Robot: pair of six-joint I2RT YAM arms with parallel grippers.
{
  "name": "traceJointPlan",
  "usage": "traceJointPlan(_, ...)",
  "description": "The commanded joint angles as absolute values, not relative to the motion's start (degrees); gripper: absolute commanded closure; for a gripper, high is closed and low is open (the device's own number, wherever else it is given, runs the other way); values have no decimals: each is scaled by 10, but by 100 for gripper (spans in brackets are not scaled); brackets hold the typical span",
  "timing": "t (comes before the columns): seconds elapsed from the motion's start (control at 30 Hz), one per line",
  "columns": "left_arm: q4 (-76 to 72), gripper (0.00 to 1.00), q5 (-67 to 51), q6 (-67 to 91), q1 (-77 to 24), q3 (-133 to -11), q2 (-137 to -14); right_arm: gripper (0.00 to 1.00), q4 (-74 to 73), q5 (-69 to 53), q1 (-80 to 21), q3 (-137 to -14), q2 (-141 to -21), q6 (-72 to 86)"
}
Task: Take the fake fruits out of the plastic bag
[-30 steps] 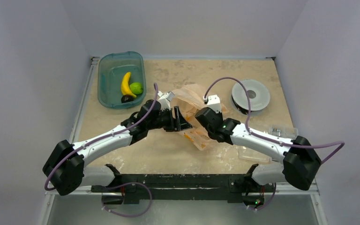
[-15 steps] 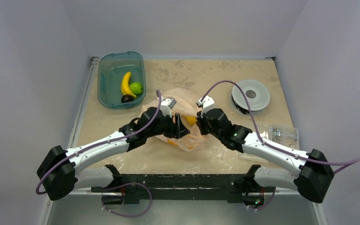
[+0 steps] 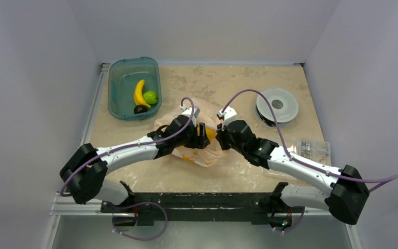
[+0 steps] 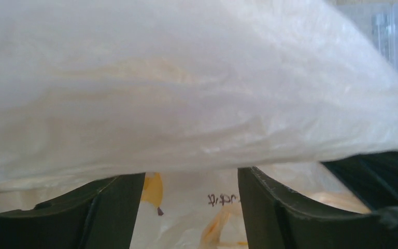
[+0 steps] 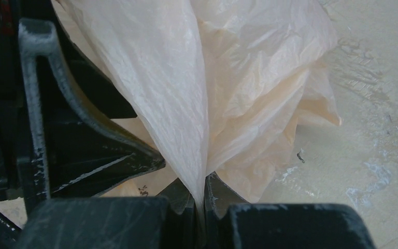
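Counts: 1 plastic bag (image 3: 202, 155), 3 fake fruits out in the open, 2 grippers. The fruits are 1 banana (image 3: 139, 93), 1 green one (image 3: 151, 97) and 1 dark one (image 3: 140, 109). All three lie in the teal bin (image 3: 120, 78) at the far left of the table (image 3: 212, 83), well apart from the bag.

Other things: 1 grey spool (image 3: 277, 105) far right, and 1 clear packet of metal parts (image 3: 313, 148) on the right edge. Neither touches the bag.

The bag lies crumpled mid-table, between and under both wrists. An orange-yellow patch (image 3: 210, 133) shows between the grippers; I cannot tell whether it is fruit or print.

Left gripper (image 4: 192, 207): jaws apart. Bag film is draped over the fingers (image 4: 109, 212) and blocks most of that view, with printed film showing in the gap between them.

Right gripper (image 5: 203, 199): jaws together, clamped on a thin fold of bag film that hangs down from the tips. The left gripper's dark finger sits just to its left, touching the bag.
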State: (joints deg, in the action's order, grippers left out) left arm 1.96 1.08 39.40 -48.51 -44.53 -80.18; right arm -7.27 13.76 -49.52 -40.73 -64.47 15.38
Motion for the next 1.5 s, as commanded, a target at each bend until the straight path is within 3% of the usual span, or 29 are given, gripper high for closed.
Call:
traceJointPlan(0.0,-1,31,70,395,-481,-502,-830,100,-59,126,-497,-408,-643,156)
traceJointPlan(0.1,36,22,90,402,-481,-527,-860,100,-56,123,-497,-409,-644,154)
traceJointPlan(0.13,38,12,95,404,-481,-532,-869,100,-54,120,-497,-410,-644,153)
traceJointPlan(0.2,38,3,100,401,-480,-544,-890,100,-51,117,-498,-409,-645,151)
traceJointPlan(0.37,17,3,83,397,-475,-596,-965,100,-45,107,-497,-410,-650,148)
traceJointPlan(0.53,-18,20,85,396,-474,-631,-1022,100,-44,102,-497,-407,-646,148)
traceJointPlan(0.73,-7,69,75,390,-473,-646,-1022,100,-57,111,-498,-398,-628,152)
traceJointPlan(0.83,-7,82,58,383,-472,-637,-999,100,-67,118,-497,-388,-620,165)
traceJointPlan(1.17,9,90,-5,367,-470,-570,-879,100,-104,142,-498,-366,-600,238)
traceJointPlan(1.47,37,93,-153,375,-451,-519,-798,100,-127,222,-497,-373,-605,306)
